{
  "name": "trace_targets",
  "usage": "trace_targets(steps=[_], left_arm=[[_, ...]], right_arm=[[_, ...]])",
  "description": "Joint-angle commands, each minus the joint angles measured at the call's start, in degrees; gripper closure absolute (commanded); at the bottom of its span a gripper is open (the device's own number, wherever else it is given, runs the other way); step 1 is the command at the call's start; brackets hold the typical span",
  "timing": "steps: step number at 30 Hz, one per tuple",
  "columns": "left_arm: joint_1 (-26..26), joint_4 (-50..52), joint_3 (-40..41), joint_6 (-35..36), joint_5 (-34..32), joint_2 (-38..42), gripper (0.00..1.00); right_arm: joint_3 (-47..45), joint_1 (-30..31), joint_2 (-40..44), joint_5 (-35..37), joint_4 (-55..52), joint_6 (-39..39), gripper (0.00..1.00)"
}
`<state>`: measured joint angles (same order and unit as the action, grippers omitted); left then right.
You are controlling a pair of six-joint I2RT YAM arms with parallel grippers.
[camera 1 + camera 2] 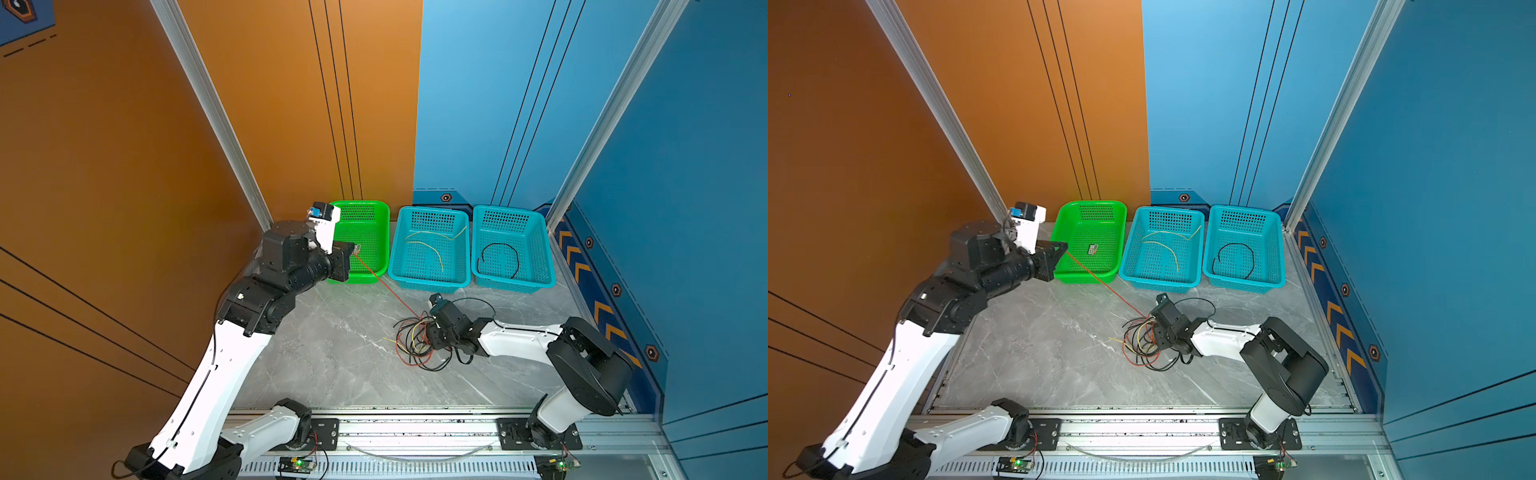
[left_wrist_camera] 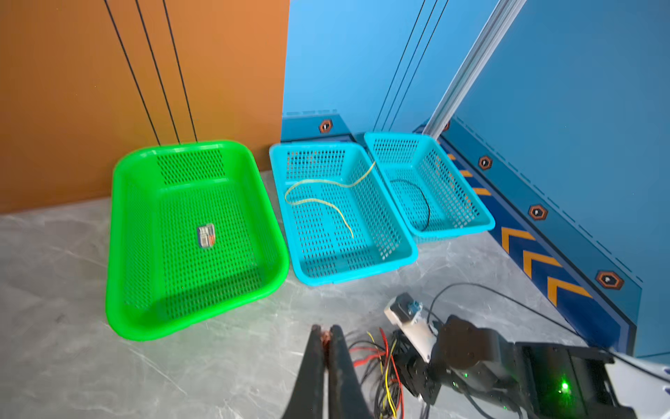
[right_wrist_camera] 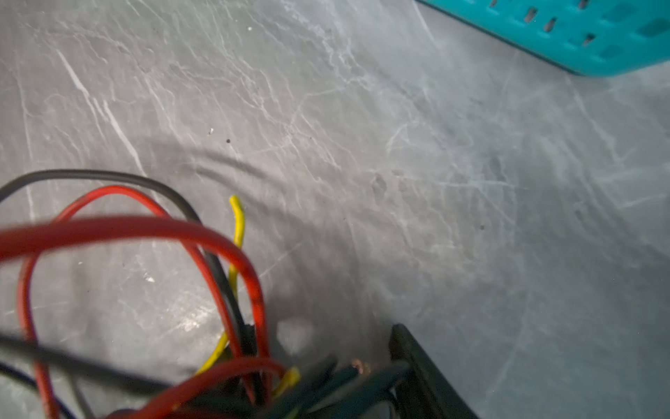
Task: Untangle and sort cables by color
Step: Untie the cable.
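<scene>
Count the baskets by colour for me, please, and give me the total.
green basket: 1
teal baskets: 2
Total: 3

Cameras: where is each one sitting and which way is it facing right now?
Both top views: high above the near rail, looking down at the table, green basket, two teal baskets and cable tangle; both arms show.
Left wrist: on the raised left arm, facing the baskets; left gripper shows, shut on a red cable.
Right wrist: low over the table, facing the tangle close up; one gripper finger shows.
Shared: left wrist and top views all show the right arm at the tangle.
</scene>
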<state>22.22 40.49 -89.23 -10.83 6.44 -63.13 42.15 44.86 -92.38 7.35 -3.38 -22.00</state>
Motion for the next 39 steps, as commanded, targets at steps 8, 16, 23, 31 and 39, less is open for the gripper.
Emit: trace_targets(steps=[8, 16, 23, 31, 39], left_arm=[[-2.5, 0.3, -19.4, 5.9, -5.7, -2.3, 1.00], [-3.8, 3.4, -33.0, 7.6, -5.2, -7.0, 1.00], [-5.7, 4.2, -40.0, 8.7, -6.7, -9.7, 1.00], [-6.7, 7.4, -52.7, 10.3, -8.4, -16.6, 1.00], [-7.0, 6.4, -56.4, 10.8, -9.7, -17.3, 1.00]], right_arm=[[-2.9, -0.8, 0.1, 1.1, -8.7, -1.0, 0.43], [-3.4, -0.5, 2.4, 0.9, -9.2, -0.9, 0.42], [-3.1, -0.5, 3.7, 0.5, -10.1, -0.6, 0.40], [-4.7, -0.6, 6.4, -0.7, -8.5, 0.0, 0.27], [-4.2, -1.1, 5.3, 0.9, -9.0, -0.7, 0.26]])
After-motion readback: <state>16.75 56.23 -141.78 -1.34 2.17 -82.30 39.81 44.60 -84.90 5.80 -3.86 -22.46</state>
